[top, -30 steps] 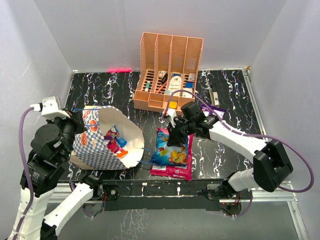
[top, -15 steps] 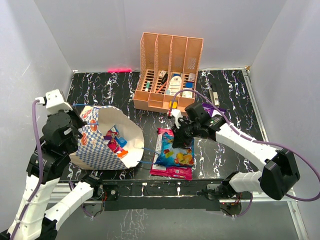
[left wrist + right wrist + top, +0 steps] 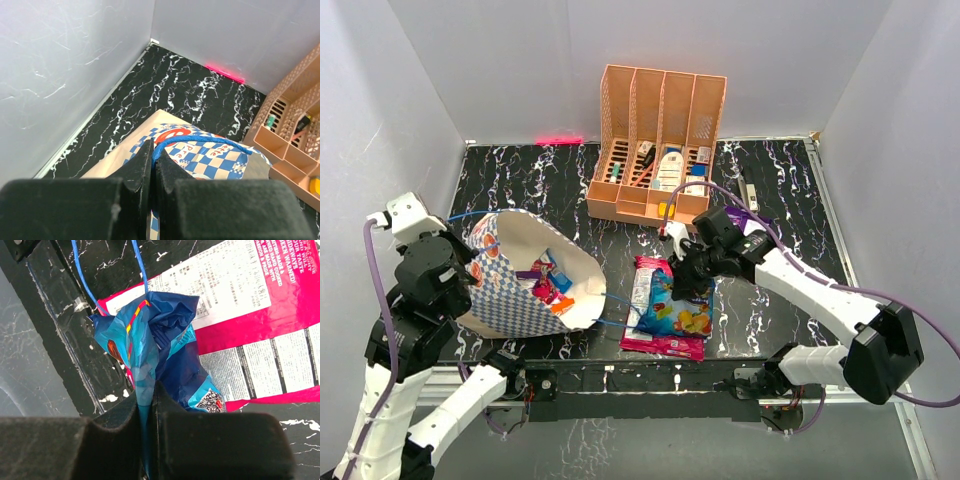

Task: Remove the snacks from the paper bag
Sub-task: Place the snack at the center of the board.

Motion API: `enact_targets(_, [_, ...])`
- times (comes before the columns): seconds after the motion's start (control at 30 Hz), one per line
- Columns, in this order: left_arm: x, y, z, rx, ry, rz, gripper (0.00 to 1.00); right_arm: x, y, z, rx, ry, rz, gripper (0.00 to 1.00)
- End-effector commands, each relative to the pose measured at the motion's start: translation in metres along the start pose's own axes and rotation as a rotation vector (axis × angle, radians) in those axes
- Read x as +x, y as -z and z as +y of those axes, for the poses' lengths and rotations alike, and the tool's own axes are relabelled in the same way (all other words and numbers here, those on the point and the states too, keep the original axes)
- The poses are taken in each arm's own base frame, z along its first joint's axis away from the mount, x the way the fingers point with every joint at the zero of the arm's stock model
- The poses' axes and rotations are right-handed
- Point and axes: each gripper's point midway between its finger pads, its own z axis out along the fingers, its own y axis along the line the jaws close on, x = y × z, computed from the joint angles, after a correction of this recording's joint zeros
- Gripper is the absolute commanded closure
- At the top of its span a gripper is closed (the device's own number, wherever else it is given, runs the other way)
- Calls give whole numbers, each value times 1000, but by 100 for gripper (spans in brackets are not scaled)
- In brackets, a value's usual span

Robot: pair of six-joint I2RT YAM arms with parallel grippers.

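Note:
The checked paper bag lies on its side at the left, its white mouth facing right, with several small snacks inside. My left gripper is shut on its blue string handle, the bag just below. My right gripper is shut on the top edge of a blue snack packet, which hangs over a pink packet lying flat. In the right wrist view the blue packet dangles above the pink packet.
An orange slotted organizer with small bottles and boxes stands at the back centre. A purple packet lies partly under my right arm. The bag's other blue handle trails toward the packets. Grey walls enclose the black marbled table.
My left gripper pulled the handle left, tilting the bag's mouth wider. My right gripper shifted slightly right with the blue packet held over the pink one.

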Motion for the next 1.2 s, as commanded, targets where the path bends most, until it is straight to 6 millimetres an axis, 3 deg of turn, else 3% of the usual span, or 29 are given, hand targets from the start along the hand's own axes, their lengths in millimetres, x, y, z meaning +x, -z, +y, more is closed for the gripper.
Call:
enact_targets(0.0, [1,-2,22,-132,-16,-16,100,-31,23,25,-70,80,-125,92])
enact_targets(0.13, [8,-1,37,-223,-27,-8,100,-40,25,26,-64,87,-170,92])
enact_targets(0.33, [-1,9,61,-302,1,-75,100,-56,0,7,-41,42,-212,91])
enact_targets(0.47, [0,10,67,-338,2,-87,100,-43,-7,2,-40,45,-140,92])
enact_targets(0.57, [3,10,69,-363,22,-83,100,-27,-1,14,-97,86,-95,91])
enact_targets(0.67, [4,9,61,-300,70,-82,100,-18,3,11,-59,109,-99,91])
enact_targets(0.8, [6,10,44,-163,115,-82,100,-27,-3,-6,11,140,-136,91])
enact_targets(1.0, [-6,22,6,121,176,-109,100,-55,-28,-26,22,127,-147,83])
enact_targets(1.17, [-24,38,-15,292,224,-132,100,-51,-55,-51,78,45,-124,76])
